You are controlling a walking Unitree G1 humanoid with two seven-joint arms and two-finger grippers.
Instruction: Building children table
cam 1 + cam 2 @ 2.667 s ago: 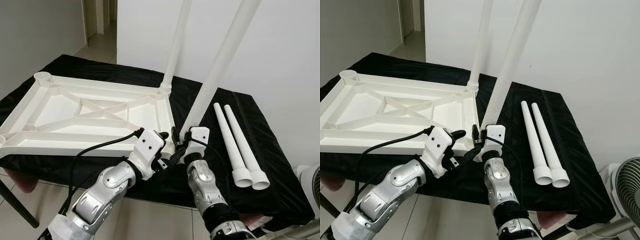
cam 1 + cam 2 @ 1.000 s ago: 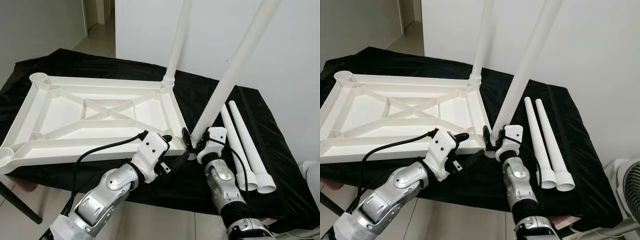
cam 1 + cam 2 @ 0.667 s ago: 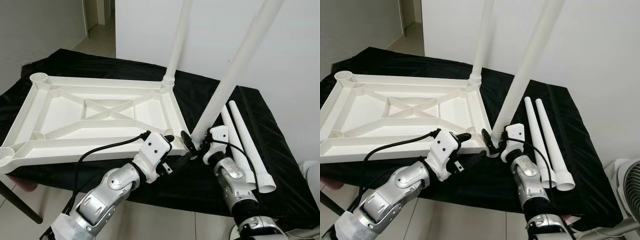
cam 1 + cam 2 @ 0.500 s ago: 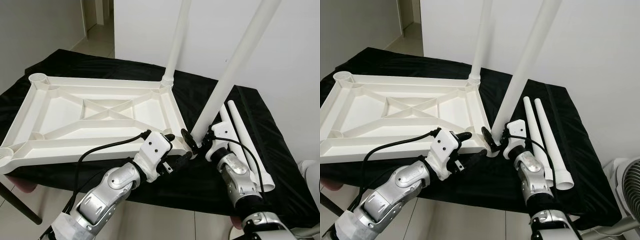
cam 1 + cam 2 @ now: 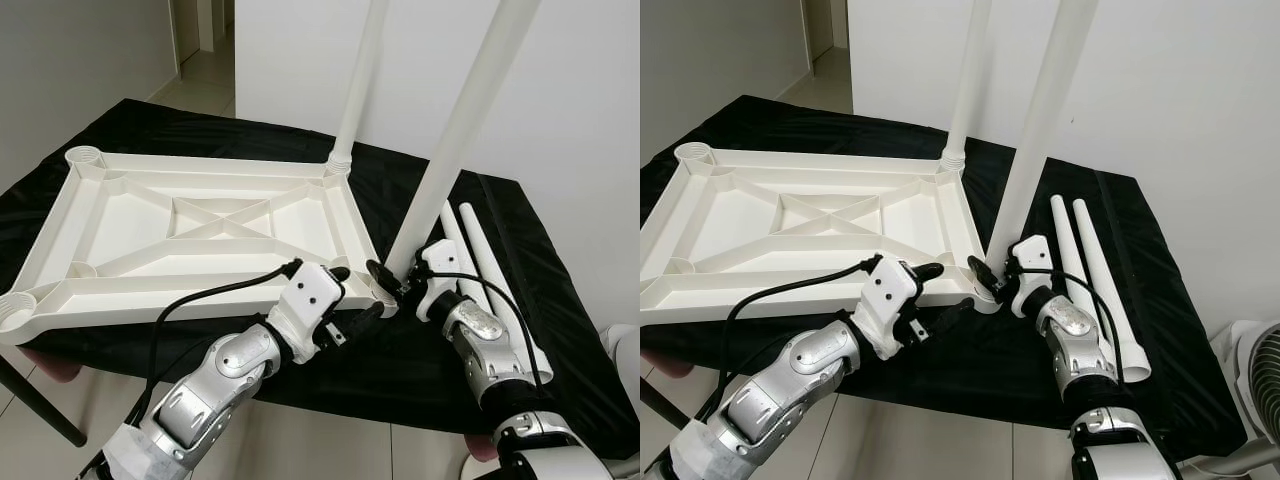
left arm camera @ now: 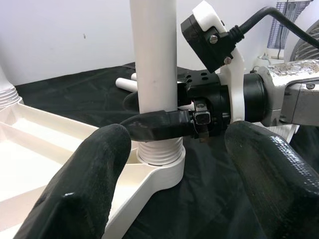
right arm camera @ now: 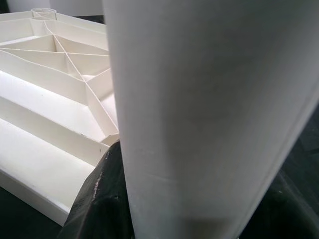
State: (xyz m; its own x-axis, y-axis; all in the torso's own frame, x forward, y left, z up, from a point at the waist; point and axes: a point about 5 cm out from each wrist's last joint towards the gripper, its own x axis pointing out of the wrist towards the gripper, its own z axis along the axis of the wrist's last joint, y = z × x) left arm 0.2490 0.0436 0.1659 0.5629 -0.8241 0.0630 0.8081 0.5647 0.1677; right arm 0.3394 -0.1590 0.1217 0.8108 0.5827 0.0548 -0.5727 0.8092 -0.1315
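Upside down on a black-draped tabletop (image 5: 470,350): white plastic table top (image 5: 190,235), ribbed underside up, round leg sockets at the corners. Far right corner socket filled by an upright white leg (image 5: 358,90). Near right corner socket (image 6: 162,167) filled by a second leg (image 5: 460,130), rising steeply and leaning slightly to the right.

Left gripper (image 5: 355,318) at the near right corner of the table top, just short of the second leg's base. Jaws spread apart with nothing between them; in the left wrist view, two blurred black fingers (image 6: 84,194) straddling the sight line to the socket, clear of leg and socket alike.

Right gripper (image 5: 392,282) at the foot of the second leg, just above the socket. Jaws clamped on the leg; one black finger (image 6: 157,124) seen wrapped across the leg's front just above its threaded collar, the other behind it. In the right wrist view, the leg's white shaft very close to the lens, table top ribs beyond it.

Farther right, two loose legs (image 5: 490,275) lying side by side on the black cloth, flared ends toward the near edge, just beside the right forearm. At the far right edge, part of a fan (image 5: 1260,375) on the floor.

No legible brand, label or writing on any part.
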